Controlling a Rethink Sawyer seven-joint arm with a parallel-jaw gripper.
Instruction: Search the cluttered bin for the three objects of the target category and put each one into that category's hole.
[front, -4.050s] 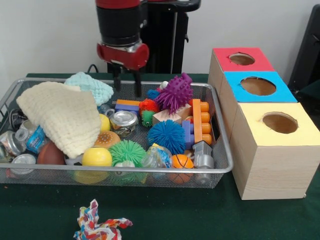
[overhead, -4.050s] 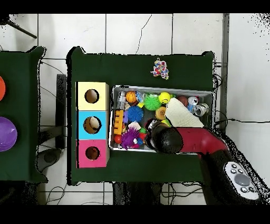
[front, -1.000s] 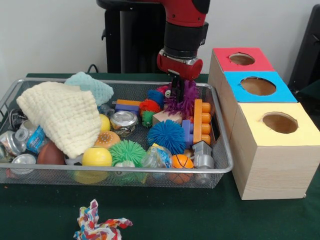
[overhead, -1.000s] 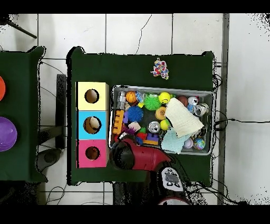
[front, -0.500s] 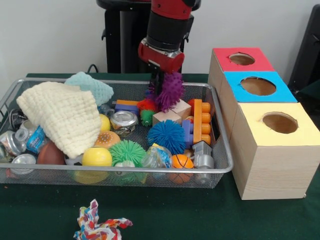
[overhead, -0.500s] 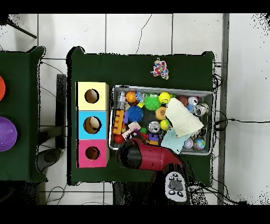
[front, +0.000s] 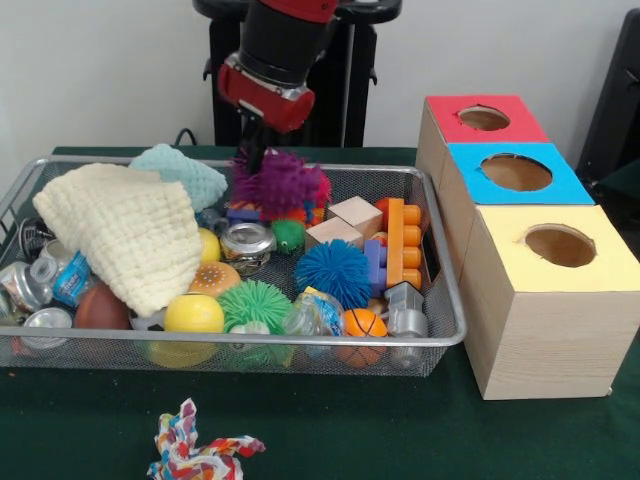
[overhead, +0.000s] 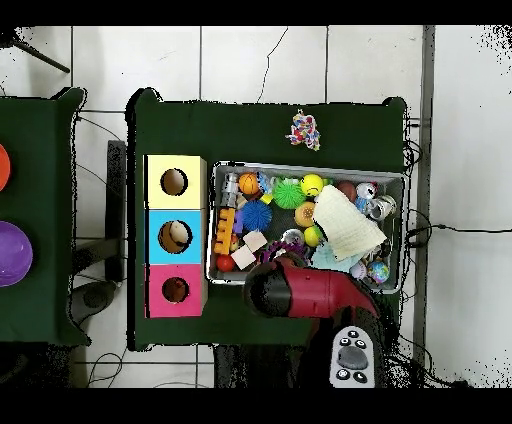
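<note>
Gripper (front: 256, 152) clamps the purple spiky toy (front: 277, 183) above the bin's (front: 440, 340) far side; best carry left, and set it aside at the bin's left side.

The green table (front: 90, 430) carries the bin (front: 300, 342), three boxes (front: 545, 330) and a rope toy (front: 200, 450).

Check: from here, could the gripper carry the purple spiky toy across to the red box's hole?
Probably yes: the gripper holds the purple spiky toy above the bin, and nothing stands between it and the open hole.
</note>
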